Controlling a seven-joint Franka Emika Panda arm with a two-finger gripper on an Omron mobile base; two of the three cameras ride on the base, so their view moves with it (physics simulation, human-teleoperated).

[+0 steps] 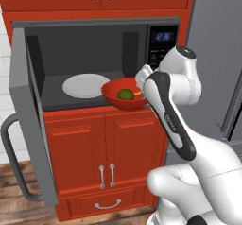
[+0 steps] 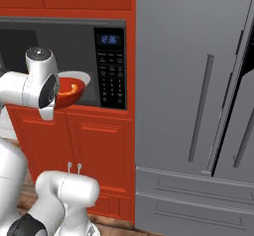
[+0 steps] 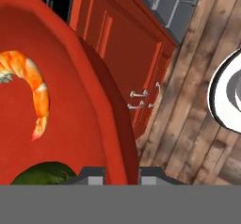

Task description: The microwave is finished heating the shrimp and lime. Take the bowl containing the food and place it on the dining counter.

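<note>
The red-orange bowl (image 1: 118,96) hangs at the front edge of the open microwave (image 1: 85,44), partly out over the cabinet below. My gripper (image 1: 141,87) is shut on its right rim. Inside the bowl lie the dark green lime (image 1: 125,94) and the orange shrimp (image 1: 137,93). In the hand view the bowl (image 3: 101,100) has its rim pinched between my fingertips (image 3: 92,175), with the shrimp (image 3: 34,89) and the lime (image 3: 44,173) close by. From the right, the bowl (image 2: 70,95) and shrimp (image 2: 73,88) show beside the arm. The dining counter is out of view.
The microwave door (image 1: 26,120) stands swung open to the left, its curved handle low. A flat white plate (image 1: 86,85) lies on the microwave floor behind the bowl. Red cabinet doors (image 1: 104,148) are below, a tall grey fridge (image 2: 198,106) to the right, and wooden floor (image 3: 197,124) underneath.
</note>
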